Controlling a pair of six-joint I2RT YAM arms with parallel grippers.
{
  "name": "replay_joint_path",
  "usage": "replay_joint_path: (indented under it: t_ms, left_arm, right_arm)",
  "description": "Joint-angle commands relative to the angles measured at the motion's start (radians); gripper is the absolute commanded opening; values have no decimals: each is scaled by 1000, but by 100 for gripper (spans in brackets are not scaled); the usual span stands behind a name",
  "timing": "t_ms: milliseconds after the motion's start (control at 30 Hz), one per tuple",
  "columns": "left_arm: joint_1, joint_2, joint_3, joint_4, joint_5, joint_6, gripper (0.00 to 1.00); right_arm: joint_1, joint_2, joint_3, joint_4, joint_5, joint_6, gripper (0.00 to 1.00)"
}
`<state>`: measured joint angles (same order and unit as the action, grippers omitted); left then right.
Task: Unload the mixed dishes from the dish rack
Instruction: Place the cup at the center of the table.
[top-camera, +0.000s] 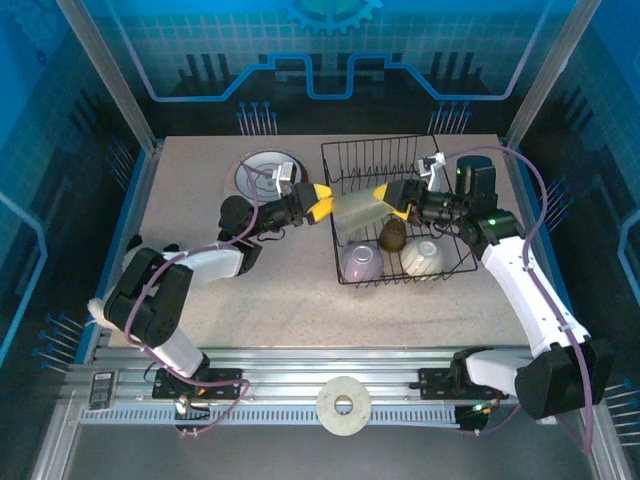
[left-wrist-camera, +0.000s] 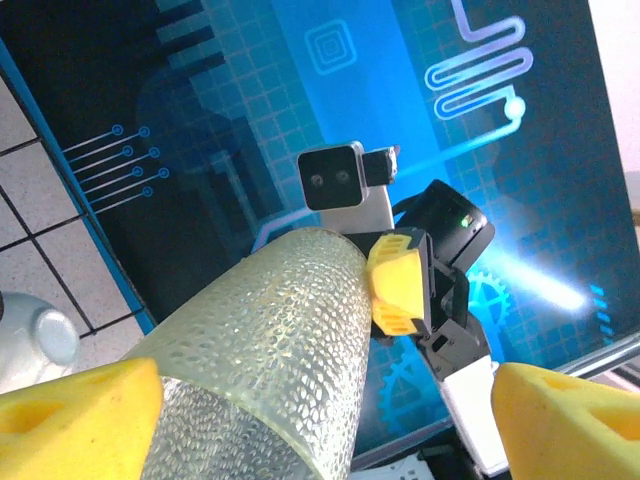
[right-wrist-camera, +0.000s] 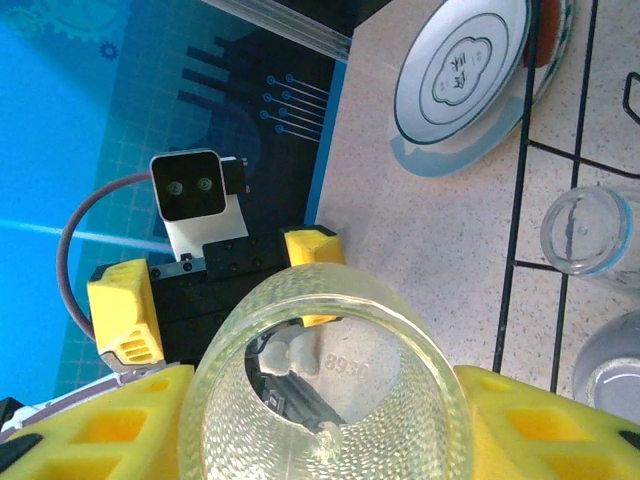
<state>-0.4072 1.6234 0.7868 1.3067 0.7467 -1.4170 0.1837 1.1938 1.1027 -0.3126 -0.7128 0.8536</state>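
The near end of the textured glass (left-wrist-camera: 260, 350) runs off the bottom of the left wrist view, so its mouth cannot be seen whole there. In the right wrist view its lower rim is cut off too. It lies on its side in the air between the two arms, over the left edge of the dish rack (top-camera: 400, 280). The right fingers (right-wrist-camera: 550, 430) press on both sides near its base, gripping it. The left fingers (left-wrist-camera: 80, 415) stand spread round the other end, one against the glass wall and the other apart from it

The rack holds a lavender bowl (top-camera: 361, 262), a white bowl (top-camera: 422, 257) and a brown cup (top-camera: 392, 235) just behind them. A second clear glass (right-wrist-camera: 590, 230) stands upright just inside the wire and is faint from above. A pale rounded thing at the lower right corner of the right wrist view is too cropped to name. A plate (top-camera: 258, 170) lies on the counter (top-camera: 190, 200) left of the rack, partly covered by the left wrist
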Motion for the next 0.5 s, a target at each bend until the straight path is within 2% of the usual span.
replay_joint_path:
  t_ms: [0,467]
  left_arm:
    - [-43,-73,-14,94,-20,-35,81]
    - [-95,-114,-80,94,-82,-68,71]
  right_arm:
    - [32,-1,-28,56,-8,4,10]
    - [46,18,-56,144,2,12,10]
